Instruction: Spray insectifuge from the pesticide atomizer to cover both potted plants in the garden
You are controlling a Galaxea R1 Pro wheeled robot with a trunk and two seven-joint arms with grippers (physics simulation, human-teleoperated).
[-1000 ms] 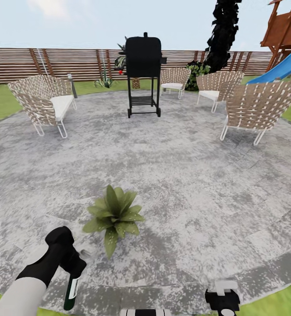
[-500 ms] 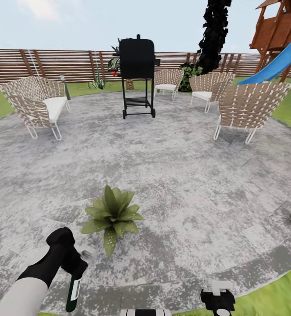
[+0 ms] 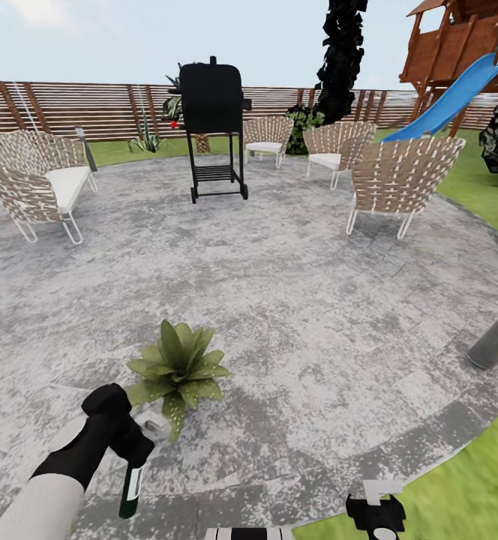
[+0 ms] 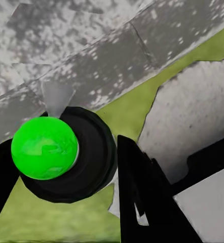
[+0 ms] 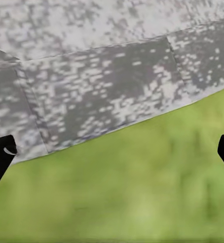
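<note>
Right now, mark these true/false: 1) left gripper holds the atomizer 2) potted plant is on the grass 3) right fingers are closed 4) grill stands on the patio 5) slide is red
1) The left gripper holds the pesticide atomizer: true, the bottle hangs below it.
2) The potted plant is on the grass: false, it sits on the grey patio.
3) The right gripper has its fingers closed: false, the right wrist view shows them wide apart.
4) The black grill stands on the patio: true.
5) The slide is red: false, it is blue.
</note>
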